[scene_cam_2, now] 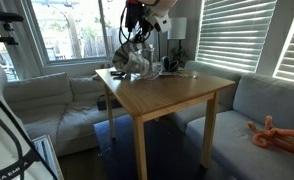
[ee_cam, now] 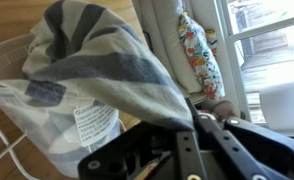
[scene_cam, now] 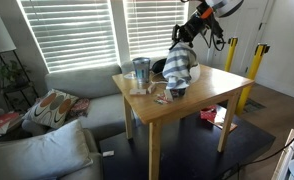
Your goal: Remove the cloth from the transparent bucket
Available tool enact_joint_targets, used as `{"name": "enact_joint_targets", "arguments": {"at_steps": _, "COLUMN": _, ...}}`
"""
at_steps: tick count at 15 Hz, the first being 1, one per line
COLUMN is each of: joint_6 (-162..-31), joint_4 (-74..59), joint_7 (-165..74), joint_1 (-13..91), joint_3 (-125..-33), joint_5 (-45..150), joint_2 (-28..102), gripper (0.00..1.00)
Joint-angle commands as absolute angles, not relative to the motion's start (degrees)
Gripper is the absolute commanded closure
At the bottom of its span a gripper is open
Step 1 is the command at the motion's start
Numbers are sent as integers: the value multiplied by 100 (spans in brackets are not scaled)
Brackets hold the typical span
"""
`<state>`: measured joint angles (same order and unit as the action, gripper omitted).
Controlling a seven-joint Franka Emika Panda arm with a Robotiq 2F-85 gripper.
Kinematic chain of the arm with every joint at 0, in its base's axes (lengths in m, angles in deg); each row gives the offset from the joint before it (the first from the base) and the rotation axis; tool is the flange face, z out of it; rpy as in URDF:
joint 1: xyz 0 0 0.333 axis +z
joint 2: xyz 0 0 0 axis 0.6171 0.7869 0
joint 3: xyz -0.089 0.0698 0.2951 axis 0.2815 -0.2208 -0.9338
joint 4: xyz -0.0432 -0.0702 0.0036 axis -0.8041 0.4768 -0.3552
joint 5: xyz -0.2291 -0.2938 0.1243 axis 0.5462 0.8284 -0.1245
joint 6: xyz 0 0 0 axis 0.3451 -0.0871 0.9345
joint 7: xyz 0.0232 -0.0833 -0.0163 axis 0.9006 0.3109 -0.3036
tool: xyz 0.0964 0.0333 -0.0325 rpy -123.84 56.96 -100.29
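**Q:** What is the tool holding, and where is the cloth?

**A:** In the wrist view the gripper (ee_cam: 193,126) seems clamped on a gathered fold of the cloth (ee_cam: 97,50). The grey and white stripes narrow to a point right at its fingers. The rest of the cloth bulges over the mouth of the transparent bucket (ee_cam: 42,115), and its lower part looks tucked inside. In an exterior view the cloth (scene_cam: 177,66) hangs under the arm, over the far side of the wooden table (scene_cam: 212,98). The bucket's base is hidden, so I cannot tell whether it stands upright or leans.

**Q:** What could go wrong from here?

**A:** Three things, as I judge it. First, the bucket looks light, and cloth packed against its walls could drag it along on a lift. It might then rise, tip or slide across the table. Second, the hold is on a thin fold only — if that fold slips free, the cloth would drop back in. Third, a shorter blue-grey jar (scene_cam: 140,70) stands just left of the bucket. A sliding bucket or a swinging cloth tail could knock it over.

**Q:** What would reduce the risk?

**A:** Probably a straight upward pull, high enough for the whole cloth to clear the rim before any move sideways.
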<state>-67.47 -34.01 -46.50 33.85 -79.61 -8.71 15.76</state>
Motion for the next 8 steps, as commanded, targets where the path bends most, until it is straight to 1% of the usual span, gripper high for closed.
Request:
{"name": "enact_joint_targets", "arguments": {"at_steps": 1, "joint_6": -7258, "joint_4": -3555, "joint_7": -4654, "joint_1": 3432, "joint_3": -8048, "joint_5": -460, "joint_2": 1505, "gripper": 99}}
{"name": "enact_joint_targets", "arguments": {"at_steps": 3, "joint_6": -7389, "joint_4": -3564, "joint_7": -4566, "joint_1": 3428, "joint_3": -8039, "joint_5": -386, "joint_2": 1501, "gripper": 99}}
{"name": "enact_joint_targets", "arguments": {"at_steps": 8, "joint_6": -7071, "joint_4": -3502, "joint_7": -4373, "joint_1": 3379, "joint_3": -7934, "joint_5": -512, "joint_2": 1296, "gripper": 99}}
